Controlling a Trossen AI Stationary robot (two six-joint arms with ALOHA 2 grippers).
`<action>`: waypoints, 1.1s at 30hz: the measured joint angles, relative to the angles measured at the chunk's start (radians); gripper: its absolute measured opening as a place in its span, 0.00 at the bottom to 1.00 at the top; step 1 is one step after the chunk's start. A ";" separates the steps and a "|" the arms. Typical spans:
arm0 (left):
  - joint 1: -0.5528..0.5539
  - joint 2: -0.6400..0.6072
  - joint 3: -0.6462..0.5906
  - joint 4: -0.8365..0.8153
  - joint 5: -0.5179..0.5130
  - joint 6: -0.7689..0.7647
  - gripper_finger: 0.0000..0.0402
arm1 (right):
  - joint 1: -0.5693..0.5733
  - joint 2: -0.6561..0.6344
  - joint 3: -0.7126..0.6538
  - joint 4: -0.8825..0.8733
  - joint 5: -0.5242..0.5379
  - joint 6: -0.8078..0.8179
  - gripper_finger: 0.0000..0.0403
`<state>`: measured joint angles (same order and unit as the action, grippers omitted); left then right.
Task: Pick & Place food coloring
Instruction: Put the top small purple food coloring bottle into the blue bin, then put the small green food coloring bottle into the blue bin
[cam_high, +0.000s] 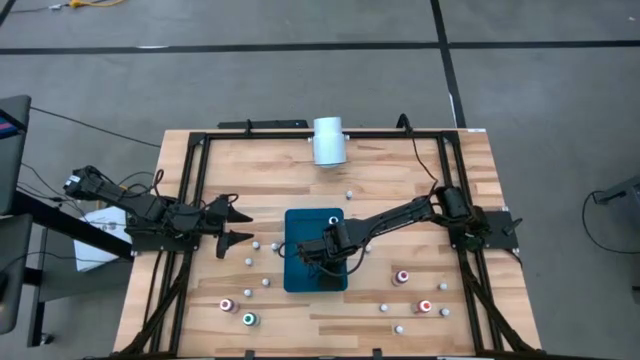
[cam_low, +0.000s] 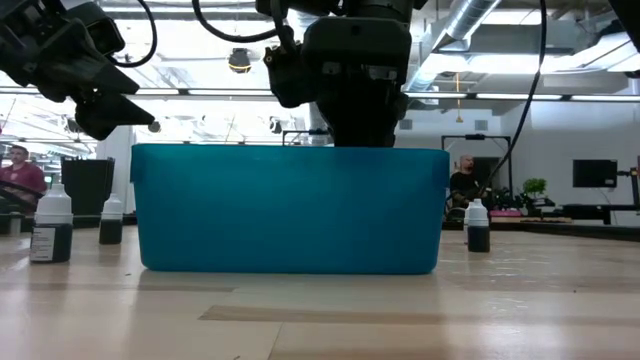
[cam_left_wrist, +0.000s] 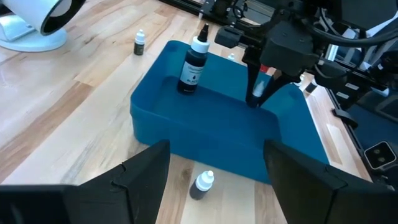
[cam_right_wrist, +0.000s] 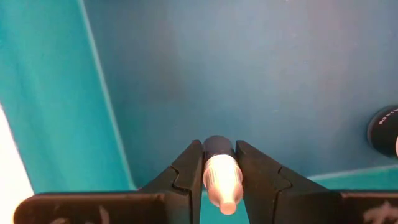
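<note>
Right gripper (cam_right_wrist: 219, 171) is pinched narrow on a small food coloring bottle (cam_right_wrist: 219, 177), its dark body and pale cap squeezed between the two fingers, and it hangs inside the teal tray (cam_high: 298, 280) near the middle of the table. In the left wrist view the same gripper (cam_left_wrist: 258, 96) points down into the tray's far side, with the bottle held roughly upright, which looks like a lowering to set it on the tray floor rather than drop it. One bottle (cam_left_wrist: 193, 62) already stands upright in the tray, towards another corner, so the two are apart and the one in hand probably has floor enough. The tray's walls rise close around the fingers; opening and lifting straight up seems the safest way out. Outside the tray, more bottles are scattered over the wooden table (cam_high: 480, 190): a green-topped one (cam_high: 249, 320) and a red-topped one (cam_high: 227, 305) near the front on the left, red-topped ones (cam_high: 402, 277) on the right, and smaller whitish ones between. Left gripper (cam_high: 238, 226) waits with its fingers wide apart beside the tray's left side, a small bottle (cam_left_wrist: 203, 185) standing just in front of it. A large white cylinder (cam_high: 328, 141) lies at the table's far edge, well clear of both arms.
</note>
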<state>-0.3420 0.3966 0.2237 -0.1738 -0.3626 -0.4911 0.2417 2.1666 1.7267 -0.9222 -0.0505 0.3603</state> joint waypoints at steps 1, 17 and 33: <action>0.000 0.000 0.000 0.000 0.000 0.000 0.63 | 0.000 0.000 0.000 0.000 0.000 0.000 0.19; 0.000 0.000 0.000 0.000 -0.001 0.000 0.63 | -0.039 0.000 0.000 0.046 -0.026 0.033 0.25; 0.000 0.000 0.000 0.000 -0.001 0.001 0.63 | -0.041 0.000 0.000 0.044 0.006 0.034 0.26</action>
<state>-0.3417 0.3966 0.2237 -0.1738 -0.3637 -0.4906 0.2008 2.1666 1.7271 -0.8777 -0.0449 0.3941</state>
